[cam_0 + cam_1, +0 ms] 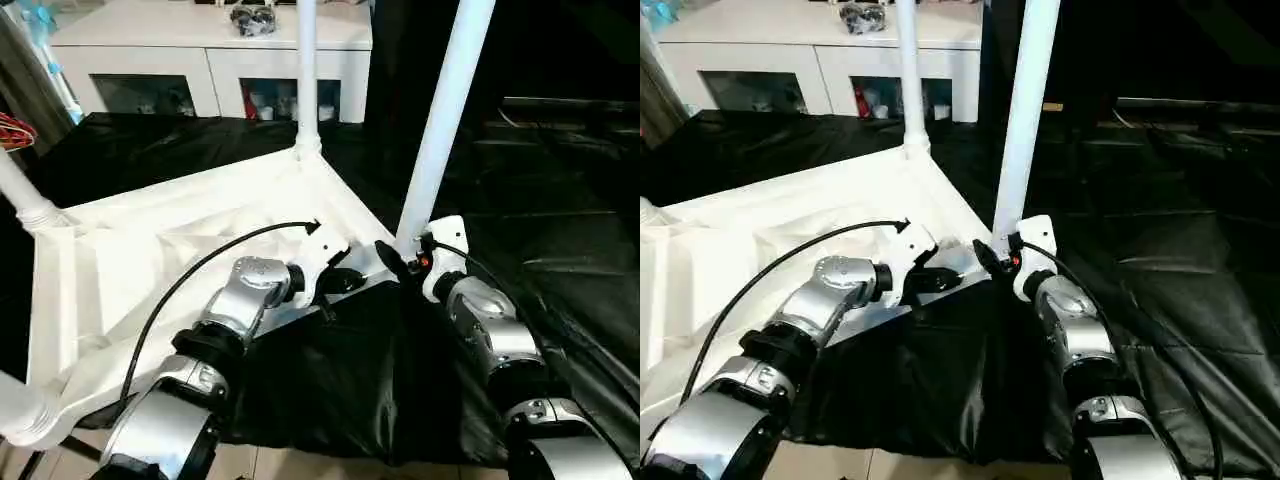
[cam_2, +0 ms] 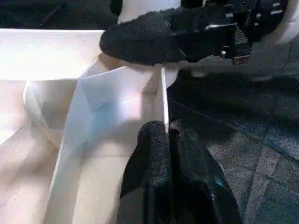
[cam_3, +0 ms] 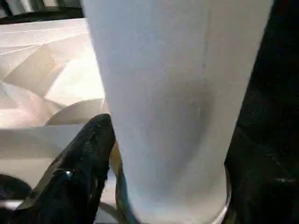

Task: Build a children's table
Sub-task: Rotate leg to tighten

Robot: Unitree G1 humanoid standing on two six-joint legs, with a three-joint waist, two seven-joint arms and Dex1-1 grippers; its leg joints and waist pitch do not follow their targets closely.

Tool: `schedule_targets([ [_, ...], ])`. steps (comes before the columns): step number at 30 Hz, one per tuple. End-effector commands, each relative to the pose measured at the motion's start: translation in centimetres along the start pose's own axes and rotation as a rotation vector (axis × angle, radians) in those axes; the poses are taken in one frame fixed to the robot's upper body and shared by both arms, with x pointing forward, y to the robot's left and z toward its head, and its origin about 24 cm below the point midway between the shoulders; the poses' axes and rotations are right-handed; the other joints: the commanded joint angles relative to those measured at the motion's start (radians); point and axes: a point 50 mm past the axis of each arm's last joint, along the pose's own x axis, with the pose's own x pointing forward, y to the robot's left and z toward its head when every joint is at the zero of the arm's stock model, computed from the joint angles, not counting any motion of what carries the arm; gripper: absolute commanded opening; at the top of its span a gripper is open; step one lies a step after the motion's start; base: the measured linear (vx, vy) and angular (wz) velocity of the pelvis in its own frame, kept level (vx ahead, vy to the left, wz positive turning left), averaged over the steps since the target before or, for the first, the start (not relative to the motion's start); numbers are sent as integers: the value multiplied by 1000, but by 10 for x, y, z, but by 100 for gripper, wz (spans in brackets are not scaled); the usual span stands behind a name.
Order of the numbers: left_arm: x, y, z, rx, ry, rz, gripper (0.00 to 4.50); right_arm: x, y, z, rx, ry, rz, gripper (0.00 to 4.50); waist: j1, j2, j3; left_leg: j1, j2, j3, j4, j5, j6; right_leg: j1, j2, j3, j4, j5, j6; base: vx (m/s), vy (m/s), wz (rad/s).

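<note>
Pinching the tabletop (image 1: pixel 150 270) rim, left pincer (image 1: pixel 330 285) closed; right pincer (image 1: pixel 400 262) astride corner leg (image 1: pixel 445 120), spread wide.

Silver smooth forearms (image 1: pixel 235 300), black elbow collars, white wrist housings. Black cable (image 1: pixel 200 270) loops over left arm. Fuzzy-textured black fingers (image 2: pixel 140 39).

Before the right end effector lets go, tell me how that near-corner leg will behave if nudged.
The near-corner leg is a long tapered tube standing upright in its corner socket, so it would probably act stiff and light. Being tall and held at its base alone, a sideways nudge may rock it. Its smooth white surface looks slippery for the right end effector straddling its base.
</note>
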Motion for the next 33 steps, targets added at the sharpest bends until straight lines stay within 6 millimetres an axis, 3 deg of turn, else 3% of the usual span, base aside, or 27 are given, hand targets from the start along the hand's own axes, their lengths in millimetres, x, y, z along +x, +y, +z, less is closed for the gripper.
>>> schedule_targets([
  [1,9,-17,21,95,-87,-161,0,2,19,-13,-53,66,163,390,6,-3,-58,-2,23,-16,-70,-241,64,48,-51,31,-69,-244,-229,0,0,0],
  [3,6,-17,19,98,-83,-177,0,-2,16,-13,-62,65,187,390,10,-2,-60,2,24,-11,-65,-213,79,47,-50,34,-61,-170,-256,0,0,0],
  [4,5,-16,19,100,-82,-183,0,-4,15,-12,-63,66,197,390,12,0,-62,-4,25,-12,-65,-186,91,52,-49,33,-53,-124,-270,0,0,0],
  [7,-2,-15,14,116,-63,-228,0,-16,10,-13,-93,82,299,390,23,0,-65,-4,26,-8,-57,-135,124,56,-45,30,-42,-36,-290,0,0,0],
  [9,-5,-15,12,119,-52,-239,0,-21,9,-13,-98,90,338,390,29,-2,-63,-3,27,-6,-56,-143,133,55,-46,30,-45,-53,-289,0,0,0],
  [13,-19,-14,5,137,-27,-325,0,-48,9,-20,-125,188,596,390,42,-3,-57,1,30,-7,-63,-208,111,53,-47,32,-55,-158,-267,0,0,0],
  [17,-28,-15,2,138,-16,-390,0,-60,7,-21,-135,233,687,366,47,-5,-55,2,34,-9,-68,-229,95,49,-51,34,-60,-222,-249,0,0,0],
  [26,-41,-15,-5,131,19,-457,0,-70,9,-19,-136,296,790,290,55,-9,-58,1,32,-8,-64,-180,90,49,-50,35,-54,-178,-252,0,0,0],
  [33,-37,-16,-3,125,6,-436,0,-67,18,-26,-123,303,796,264,56,-7,-57,2,31,-8,-65,-189,83,48,-50,34,-57,-201,-247,0,0,0],
])
